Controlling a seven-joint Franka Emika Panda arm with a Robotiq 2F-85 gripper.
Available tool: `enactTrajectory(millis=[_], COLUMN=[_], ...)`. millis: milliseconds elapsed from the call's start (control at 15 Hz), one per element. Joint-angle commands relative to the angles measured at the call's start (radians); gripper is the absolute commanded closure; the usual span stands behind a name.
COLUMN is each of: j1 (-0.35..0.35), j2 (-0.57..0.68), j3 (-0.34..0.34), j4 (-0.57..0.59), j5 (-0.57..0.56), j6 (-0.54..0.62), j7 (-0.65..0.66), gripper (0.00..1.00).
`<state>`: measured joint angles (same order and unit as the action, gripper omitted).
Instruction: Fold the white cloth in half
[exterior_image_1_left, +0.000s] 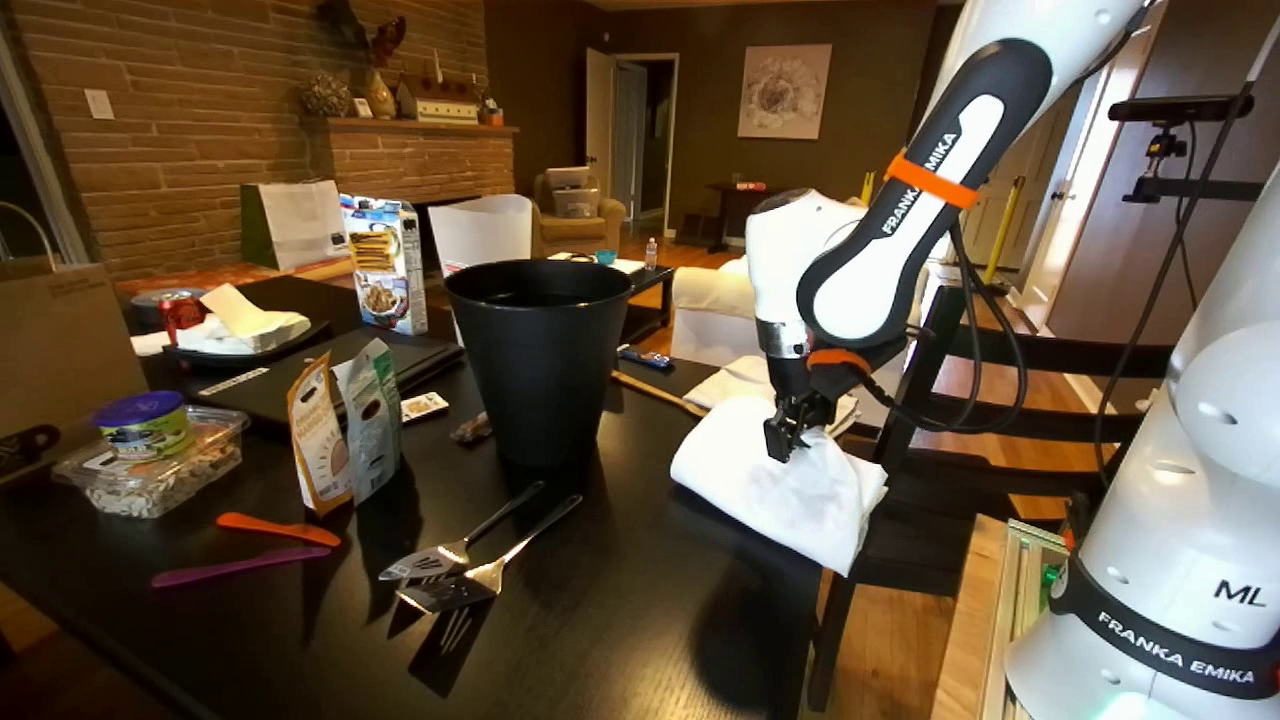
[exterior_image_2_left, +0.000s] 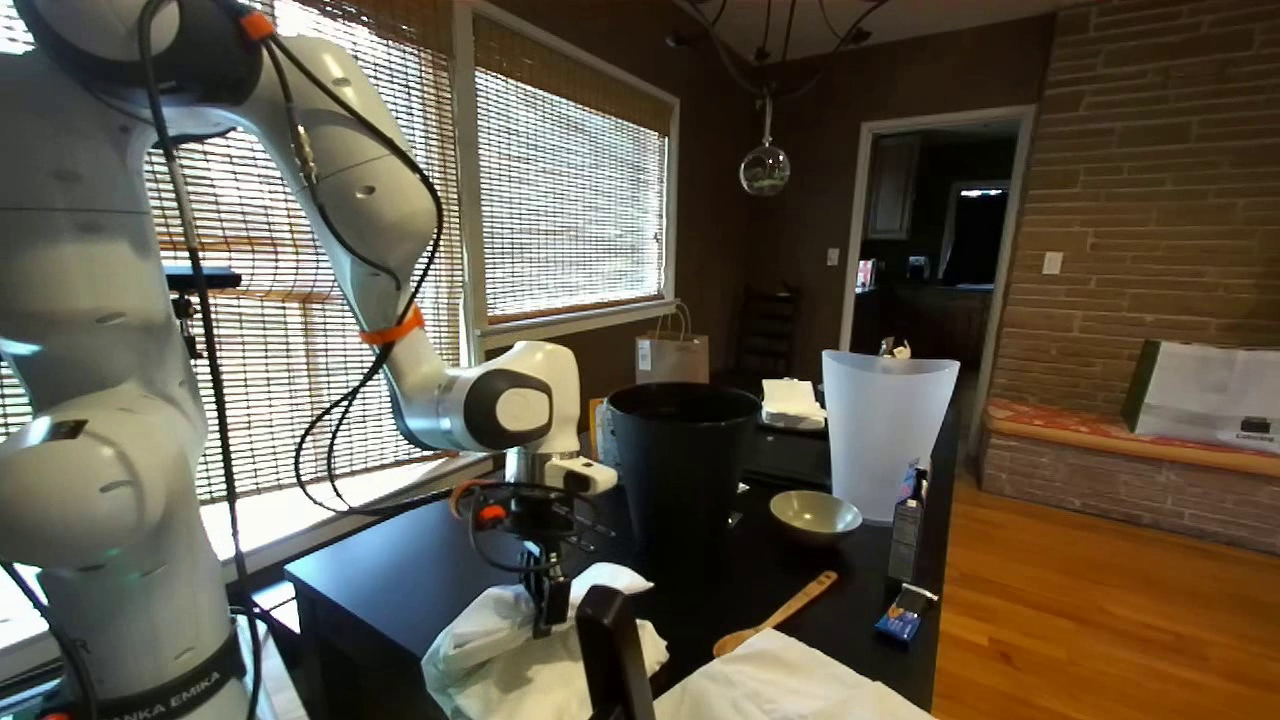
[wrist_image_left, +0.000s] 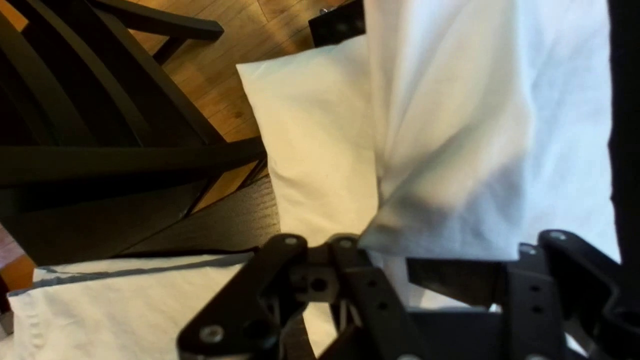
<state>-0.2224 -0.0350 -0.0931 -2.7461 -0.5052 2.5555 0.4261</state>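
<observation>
The white cloth (exterior_image_1_left: 755, 495) lies near the table edge, puffy and crumpled, with a corner hanging over the edge. It also shows in an exterior view (exterior_image_2_left: 520, 680) and in the wrist view (wrist_image_left: 322, 150). My gripper (exterior_image_1_left: 787, 440) is down at the cloth in both exterior views (exterior_image_2_left: 545, 615), with fabric bunched up around it. In the wrist view, my gripper's (wrist_image_left: 436, 246) fingers are closed on a raised flap of the cloth. The flap hides the fingertips, but they touch the cloth.
A smaller, flatter white cloth (exterior_image_2_left: 785, 680) lies beside it, also in the wrist view (wrist_image_left: 125, 310). A black bin (exterior_image_1_left: 540, 370) stands nearby. A wooden spoon (exterior_image_2_left: 780, 615) and metal spatulas (exterior_image_1_left: 465, 580) lie on the table. A dark chair (exterior_image_1_left: 960, 490) stands against the edge.
</observation>
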Motion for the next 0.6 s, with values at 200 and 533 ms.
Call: enactTrajectory(millis=[200,533], j1=[0.022,0.051], j2=[-0.014,-0.057], j3=[-0.024,0.0], j4=[0.017,0.034], j5=[-0.031,-0.026], j6=[-0.002,-0.007], j7=[0.028,0.018], gripper=[0.47,0.12])
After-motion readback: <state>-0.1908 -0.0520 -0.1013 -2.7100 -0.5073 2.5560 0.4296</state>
